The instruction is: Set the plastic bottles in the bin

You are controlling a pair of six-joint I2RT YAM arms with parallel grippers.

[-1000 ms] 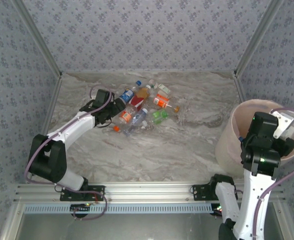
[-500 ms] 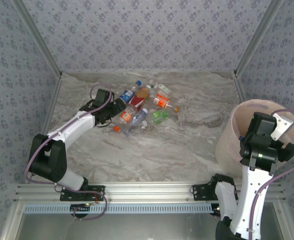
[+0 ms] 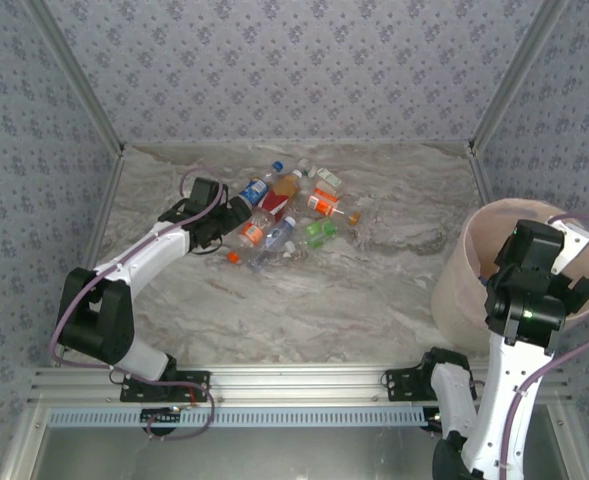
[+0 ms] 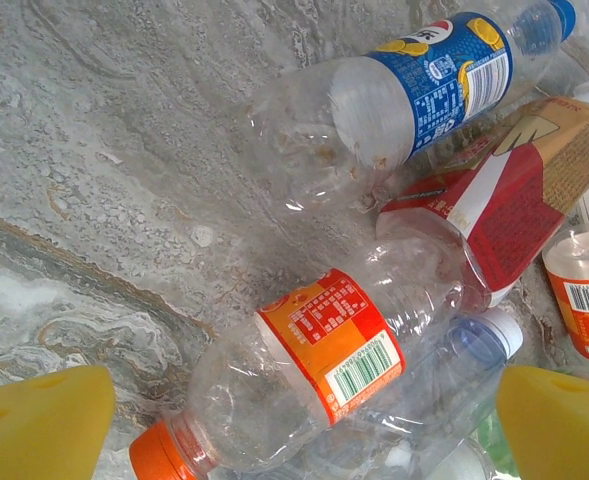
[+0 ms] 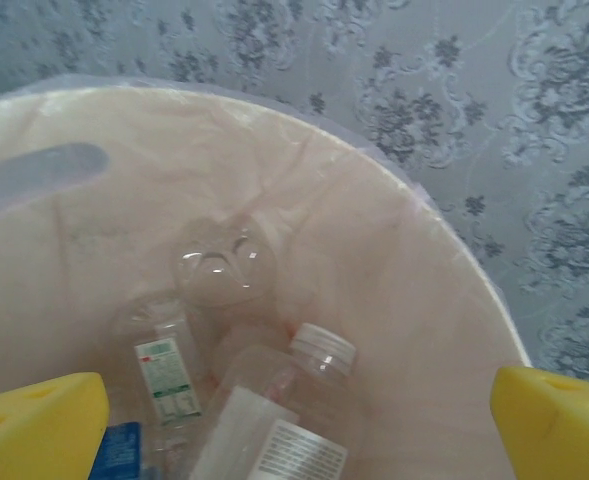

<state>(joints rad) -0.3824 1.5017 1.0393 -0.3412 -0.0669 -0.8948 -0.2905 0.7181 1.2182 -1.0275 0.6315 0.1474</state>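
Several plastic bottles (image 3: 284, 215) lie in a heap at the back middle of the table. My left gripper (image 3: 238, 215) is open at the heap's left edge. In the left wrist view its yellow fingertips (image 4: 39, 420) straddle a clear bottle with an orange label and cap (image 4: 324, 360), apart from it. A blue-labelled bottle (image 4: 424, 80) and a red-labelled one (image 4: 514, 200) lie beyond. My right gripper (image 5: 294, 420) hangs open over the bin (image 3: 464, 270), holding nothing. Inside the bin (image 5: 414, 270) lie a white-capped bottle (image 5: 294, 400) and a green-labelled one (image 5: 164, 375).
The marble table (image 3: 304, 290) is walled by patterned panels at the back and both sides. The bin stands at the right edge, near the right arm's base. An aluminium rail (image 3: 274, 385) runs along the near edge.
The right arm's wrist has barely moved over the bin. The left arm has barely moved and the heap of bottles looks the same.
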